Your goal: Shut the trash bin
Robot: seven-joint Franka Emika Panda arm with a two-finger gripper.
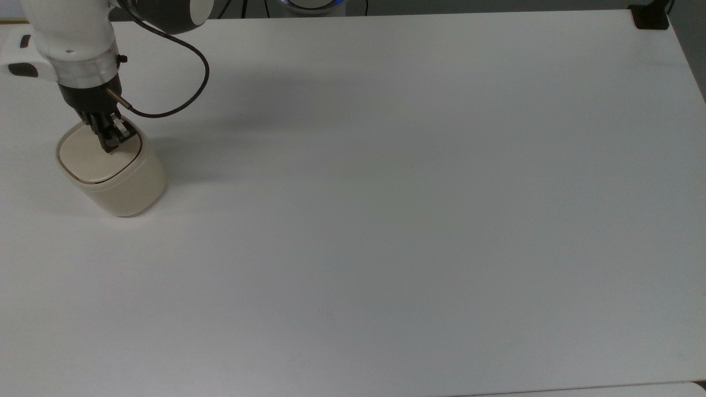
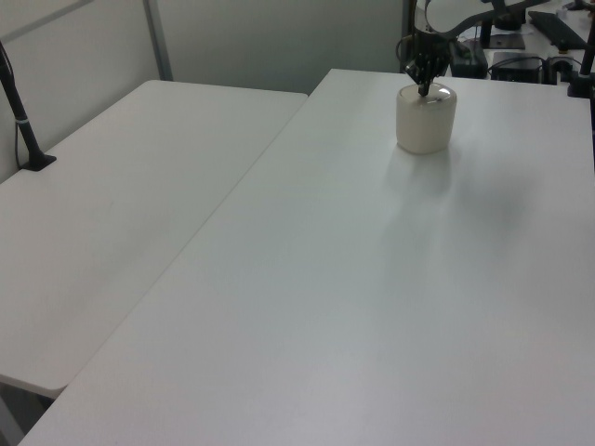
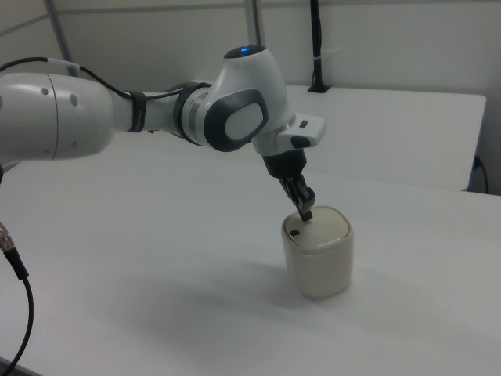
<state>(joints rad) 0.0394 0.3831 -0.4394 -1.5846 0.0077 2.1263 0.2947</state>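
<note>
A: Where do we stand with the bin?

B: It sits near the top view's left edge of the table, upright, and our gripper is right over its lid, at the lid's edge nearest the top view's upper right.

A: So the bin is straight below us?

B: Yes. In the right view the gripper comes down at a slant, tip at or just above the lid, beside the small black mark. We cannot tell whether it touches.

A: Fingers?

B: They look pressed together with nothing between them, used as 1 blunt tip.

A: And the lid?

B: It lies flat, only a thin rim line round it, so we judge it down or nearly so. Any remaining push goes straight down, and if it is latched we lift clear.

A: The left view?

B: Same picture: gripper on top of the bin.
</note>
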